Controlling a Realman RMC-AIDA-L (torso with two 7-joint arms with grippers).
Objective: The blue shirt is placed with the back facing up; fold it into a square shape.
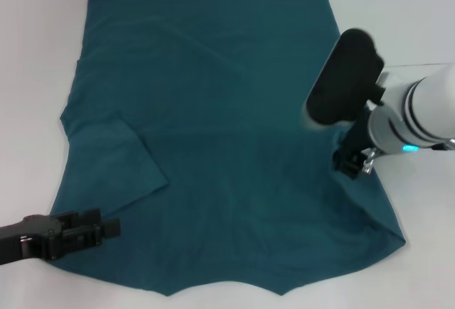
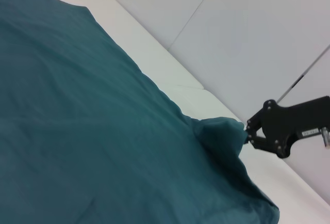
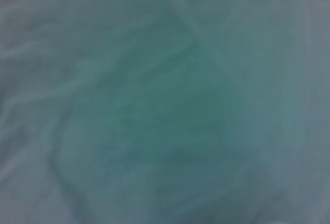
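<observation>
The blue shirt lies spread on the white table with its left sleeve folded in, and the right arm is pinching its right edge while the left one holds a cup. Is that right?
Not quite. The left end effector holds no cup; the head view shows it low at the blue shirt's near left corner. The rest fits: the left sleeve is folded in on the white table, and the right end effector pinches the right edge.

We've got the blue shirt point(image 1: 227, 145) spread flat across the tabletop point(image 1: 35, 39), left sleeve folded in over the body. Left end effector point(image 1: 96, 229) sits at the shirt's near-left edge; right end effector point(image 1: 350, 161) is on the right edge (cloth bunched there).
</observation>
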